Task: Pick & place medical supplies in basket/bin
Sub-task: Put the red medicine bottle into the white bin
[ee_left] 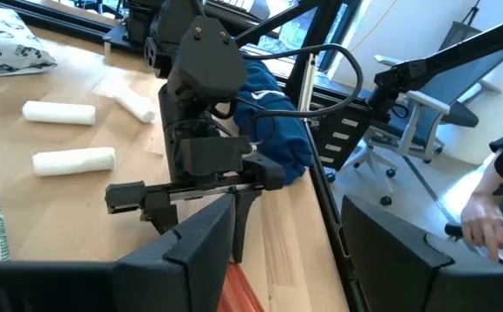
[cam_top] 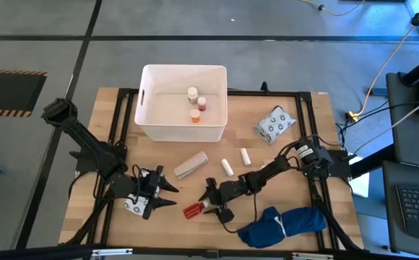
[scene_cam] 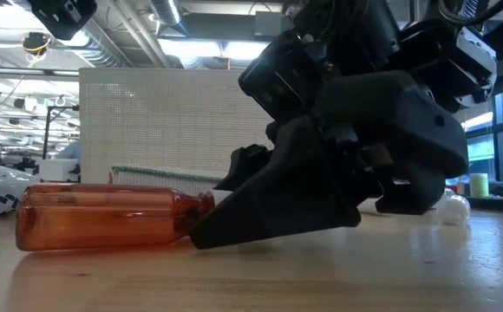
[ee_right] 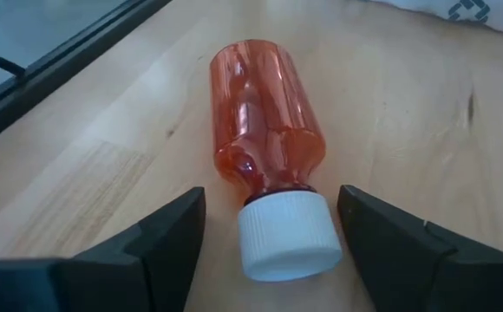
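We see our right claw (ee_right: 269,234) low on the table (cam_top: 282,166), its fingers spread wide on either side of one orange bottle's white cap (ee_right: 288,236), not touching it. The bottle (ee_right: 264,117) lies on its side, stretching away ahead of the claw. Our left claw (cam_top: 167,193) waits just beyond the bottle, open and empty, with one printed packet (cam_top: 133,206) under it. Behind the right claw lie two white cylinders (cam_top: 227,167) and one tan roll (cam_top: 191,165). Farther behind, the white tub (cam_top: 152,126) holds three small bottles (cam_top: 195,115). A second packet (cam_top: 274,123) lies near the tub.
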{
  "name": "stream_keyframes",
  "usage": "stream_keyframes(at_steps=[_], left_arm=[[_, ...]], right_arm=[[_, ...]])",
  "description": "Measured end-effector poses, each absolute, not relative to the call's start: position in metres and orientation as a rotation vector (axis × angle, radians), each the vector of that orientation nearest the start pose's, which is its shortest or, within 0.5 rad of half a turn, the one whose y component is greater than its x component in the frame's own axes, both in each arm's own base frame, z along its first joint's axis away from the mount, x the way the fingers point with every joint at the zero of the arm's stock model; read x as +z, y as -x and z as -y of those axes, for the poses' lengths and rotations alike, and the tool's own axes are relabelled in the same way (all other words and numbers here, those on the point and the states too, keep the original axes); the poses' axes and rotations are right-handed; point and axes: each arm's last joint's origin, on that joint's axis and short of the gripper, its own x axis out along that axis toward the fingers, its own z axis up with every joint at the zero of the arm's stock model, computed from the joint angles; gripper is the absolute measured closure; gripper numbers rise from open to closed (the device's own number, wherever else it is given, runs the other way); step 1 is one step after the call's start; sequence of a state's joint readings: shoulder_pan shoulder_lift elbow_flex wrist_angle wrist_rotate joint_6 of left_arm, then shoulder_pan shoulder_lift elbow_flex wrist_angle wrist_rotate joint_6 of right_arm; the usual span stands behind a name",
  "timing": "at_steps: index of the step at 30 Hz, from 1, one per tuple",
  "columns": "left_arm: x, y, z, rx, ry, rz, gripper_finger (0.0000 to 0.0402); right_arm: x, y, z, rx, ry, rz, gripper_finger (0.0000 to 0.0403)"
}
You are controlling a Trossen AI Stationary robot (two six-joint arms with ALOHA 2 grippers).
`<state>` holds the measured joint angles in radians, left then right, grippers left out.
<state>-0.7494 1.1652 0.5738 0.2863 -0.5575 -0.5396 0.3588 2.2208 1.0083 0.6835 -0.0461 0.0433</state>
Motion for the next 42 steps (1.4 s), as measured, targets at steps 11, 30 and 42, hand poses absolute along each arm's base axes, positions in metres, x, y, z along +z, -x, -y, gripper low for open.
stream_keyframes(at_steps=[11,30,42], left_arm=[[0.232,-0.187,0.153,-0.119,0.349,-0.286,0.0195],[0.231,-0.186,0.153,-0.118,0.343,-0.289,0.0195],[0.226,-0.183,0.158,-0.295,0.332,-0.405,0.0195]], right_arm=[[0.055,-0.379,-0.143,0.345,0.098,-0.523,0.0171],[0.126,-0.369,-0.141,0.274,-0.093,-0.558,0.0276],[0.286,-0.350,-0.111,0.033,-0.152,-0.774,0.0278]])
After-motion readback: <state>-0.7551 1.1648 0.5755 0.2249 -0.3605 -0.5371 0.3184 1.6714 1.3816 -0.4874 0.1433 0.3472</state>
